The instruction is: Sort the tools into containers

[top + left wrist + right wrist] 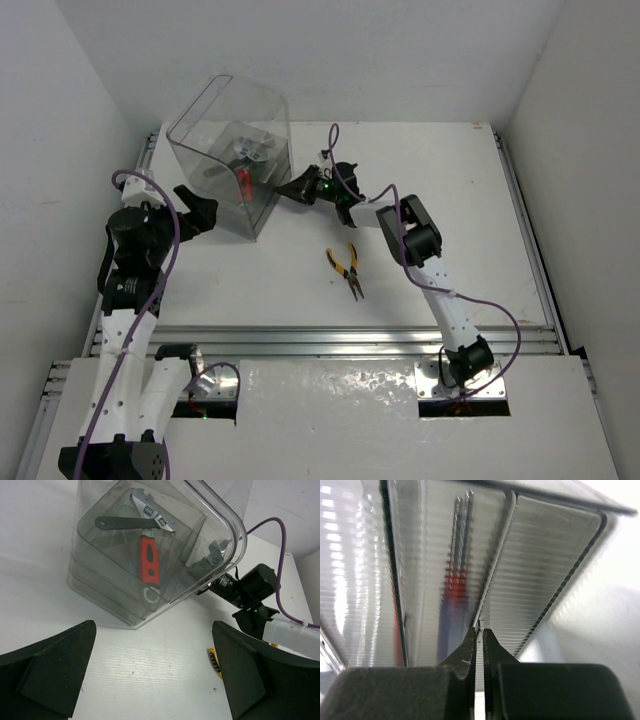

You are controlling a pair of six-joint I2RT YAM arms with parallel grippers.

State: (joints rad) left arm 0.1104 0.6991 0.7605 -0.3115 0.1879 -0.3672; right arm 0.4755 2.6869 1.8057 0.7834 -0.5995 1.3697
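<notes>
White table (470,220), silver rails (330,341) along its near edge (parallel), 3 white walls (400,60)

readable text: none | marks on adjustable wrench (149,557): illegible

Bright, even light comes from overhead; my white table (450,220) nearly washes out, and shadows on it lie short and soft. The clear box (215,120) carries pale glare streaks (at my right wrist its ribbed wall smears into blur, far too close). My left fingers (50,670) loom dark, soft-edged, out of focus.
</notes>
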